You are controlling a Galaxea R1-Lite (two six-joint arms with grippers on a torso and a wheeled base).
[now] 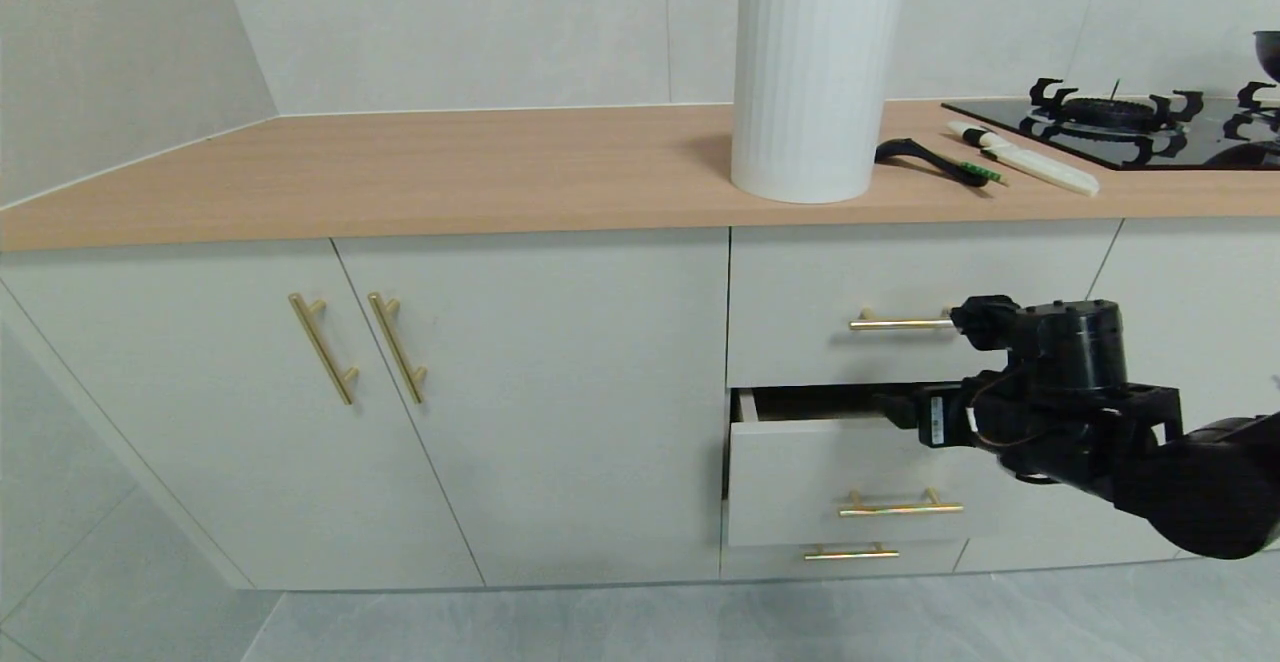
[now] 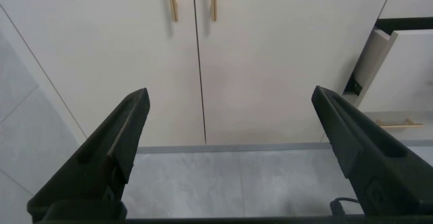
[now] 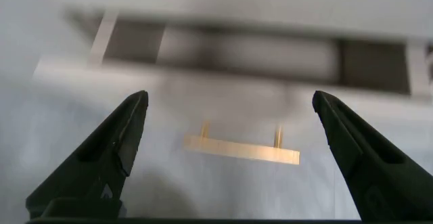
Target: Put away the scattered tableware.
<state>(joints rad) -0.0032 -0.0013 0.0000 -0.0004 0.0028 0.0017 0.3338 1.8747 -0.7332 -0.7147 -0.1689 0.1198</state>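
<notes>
on the counter: black-handled utensil [image 1: 918, 156] and long cream knife [image 1: 1035, 167], lying close together
drawer [image 1: 800, 472]: part open
right gripper [image 3: 230, 105]: spread, empty
left gripper [image 2: 230, 99]: spread, empty

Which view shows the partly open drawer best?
The head view: the drawer sits pulled partly out, front and gap visible. The right wrist view gives its front and handle; the left wrist view catches one corner.

The open drawer [image 1: 800, 472] is a dark slot, its inside too shadowed to read, and the right arm [image 1: 1080, 412] covers the right end of its front; the right wrist view smears its gold handle [image 3: 241, 149]. At the counter's [image 1: 450, 172] right end the hob [image 1: 1110, 127] runs off the picture's edge, and the white ribbed container [image 1: 810, 82] hides one end of a black-handled utensil [image 1: 925, 157].
</notes>
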